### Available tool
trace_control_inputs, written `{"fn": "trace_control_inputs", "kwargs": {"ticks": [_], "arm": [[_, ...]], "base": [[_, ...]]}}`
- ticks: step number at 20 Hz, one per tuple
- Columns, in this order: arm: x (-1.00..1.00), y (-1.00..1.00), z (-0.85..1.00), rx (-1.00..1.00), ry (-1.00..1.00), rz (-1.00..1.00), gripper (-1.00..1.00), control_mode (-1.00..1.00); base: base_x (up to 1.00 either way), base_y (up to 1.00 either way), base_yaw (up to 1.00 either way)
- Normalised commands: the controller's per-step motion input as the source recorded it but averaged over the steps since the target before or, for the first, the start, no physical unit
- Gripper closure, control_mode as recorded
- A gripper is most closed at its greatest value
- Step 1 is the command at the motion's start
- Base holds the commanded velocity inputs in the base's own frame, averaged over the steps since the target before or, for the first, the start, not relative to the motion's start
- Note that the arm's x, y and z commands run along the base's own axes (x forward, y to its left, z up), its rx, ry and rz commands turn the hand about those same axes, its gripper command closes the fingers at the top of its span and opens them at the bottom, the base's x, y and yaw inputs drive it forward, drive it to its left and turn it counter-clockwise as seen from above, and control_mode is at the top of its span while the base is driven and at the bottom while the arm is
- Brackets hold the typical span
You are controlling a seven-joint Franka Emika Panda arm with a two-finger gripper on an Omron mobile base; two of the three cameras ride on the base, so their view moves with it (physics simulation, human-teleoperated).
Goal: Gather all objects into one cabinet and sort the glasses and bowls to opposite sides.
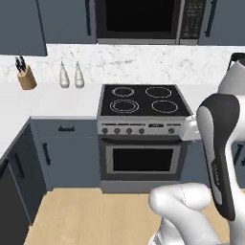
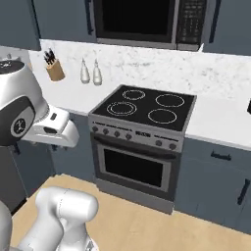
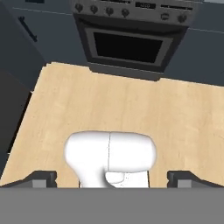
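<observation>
A: What is in front of the robot?

B: A stove (image 1: 143,103) with four round burners, an oven door (image 1: 142,160) below it, and a microwave (image 1: 143,19) above. On the white counter (image 1: 48,103) to the left stand a knife block (image 1: 27,76) and two small pale bottles (image 1: 70,76).

A: And the gripper?

B: The hand view looks down at the pale wooden floor (image 3: 131,109) in front of the oven. The two dark fingertips (image 3: 41,178) sit far apart at the bottom corners, so the gripper (image 3: 114,180) is spread wide with nothing between its jaws.

A: Where are the cups and bowls?

B: I cannot tell; I can't make out any of them here. Slate blue cabinet doors (image 1: 62,19) with black bar handles hang beside the microwave, all closed.
</observation>
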Motion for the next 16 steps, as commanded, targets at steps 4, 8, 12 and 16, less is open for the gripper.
{"fn": "trace_control_inputs", "kwargs": {"ticks": [4,8,12,16], "arm": [[0.00,0.00,0.00,0.00,0.00,0.00,-1.00,1.00],[0.00,0.00,0.00,0.00,0.00,0.00,-1.00,1.00],[0.00,0.00,0.00,0.00,0.00,0.00,-1.00,1.00],[0.00,0.00,0.00,0.00,0.00,0.00,-1.00,1.00]], "base": [[0.38,-0.23,0.90],[0.11,-0.16,0.96],[0.00,-0.13,0.99],[0.11,-0.28,0.91]]}}
